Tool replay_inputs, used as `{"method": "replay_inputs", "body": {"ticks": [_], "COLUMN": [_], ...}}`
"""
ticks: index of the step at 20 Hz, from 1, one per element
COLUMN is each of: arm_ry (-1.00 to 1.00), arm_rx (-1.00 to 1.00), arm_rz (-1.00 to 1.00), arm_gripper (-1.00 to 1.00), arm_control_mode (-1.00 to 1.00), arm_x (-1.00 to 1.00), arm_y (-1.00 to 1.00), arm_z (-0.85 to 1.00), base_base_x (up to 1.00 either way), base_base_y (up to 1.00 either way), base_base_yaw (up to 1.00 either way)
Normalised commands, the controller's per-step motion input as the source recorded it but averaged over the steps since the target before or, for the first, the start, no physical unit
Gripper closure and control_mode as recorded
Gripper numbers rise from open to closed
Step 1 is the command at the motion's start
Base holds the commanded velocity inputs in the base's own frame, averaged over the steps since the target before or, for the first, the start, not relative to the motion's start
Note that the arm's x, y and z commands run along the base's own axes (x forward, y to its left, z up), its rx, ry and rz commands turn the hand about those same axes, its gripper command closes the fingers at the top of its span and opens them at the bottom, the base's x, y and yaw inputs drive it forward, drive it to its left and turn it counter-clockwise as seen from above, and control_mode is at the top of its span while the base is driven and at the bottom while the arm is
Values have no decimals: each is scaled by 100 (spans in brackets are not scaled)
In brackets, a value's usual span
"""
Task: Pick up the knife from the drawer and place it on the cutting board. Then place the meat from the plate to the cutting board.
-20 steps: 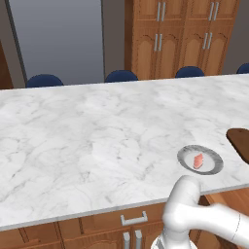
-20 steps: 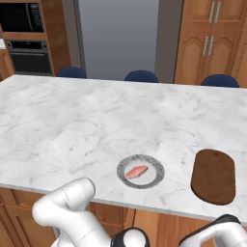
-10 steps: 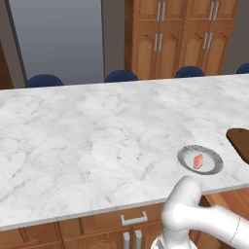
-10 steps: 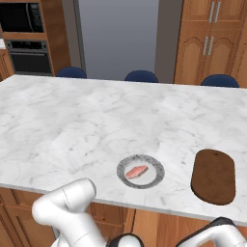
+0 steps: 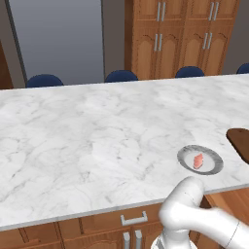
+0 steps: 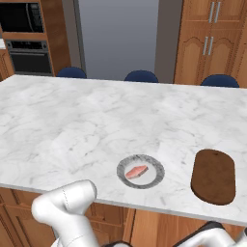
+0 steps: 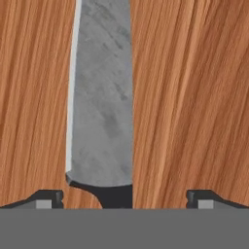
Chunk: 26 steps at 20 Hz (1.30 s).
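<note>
Left base view: marble desk (image 5: 97,136) across mid frame; plate (image 5: 200,159) at right centre, carrying meat (image 5: 198,161); cutting board (image 5: 240,142) cut by right edge. No legible writing or labels. Layout unchanged against the earlier frames.

Right base view: plate (image 6: 140,171) at lower centre, meat (image 6: 136,171) on it; cutting board (image 6: 213,176) to its right, apart, bare. Unchanged.

Hand view: knife (image 7: 101,107) lying on drawer wood (image 7: 189,97), blade toward top. Gripper (image 7: 124,198) wide apart, straddling the handle, no contact.
</note>
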Motion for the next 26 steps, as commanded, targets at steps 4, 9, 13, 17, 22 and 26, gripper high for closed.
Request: {"method": "replay_inputs", "body": {"ticks": [4, 9, 13, 17, 22, 26], "arm_ry": [3, 5, 7, 0, -10, -15], "arm_rx": [-5, -3, -3, 0, 0, -4], "arm_rz": [5, 5, 4, 1, 0, 0], "arm_gripper": [-100, 100, 100, 100, 100, 100], "arm_control_mode": [-100, -100, -100, -100, -100, -100], "arm_x": [0, 0, 0, -5, -37, -51], "arm_y": [8, 0, 0, 0, 0, 0], "arm_z": [-16, -22, -29, -12, 6, 45], "base_base_x": [0, 0, 0, 0, 0, 0], "base_base_y": [0, 0, 0, 0, 0, 0], "base_base_yaw": [0, 0, 0, 0, 0, 0]}}
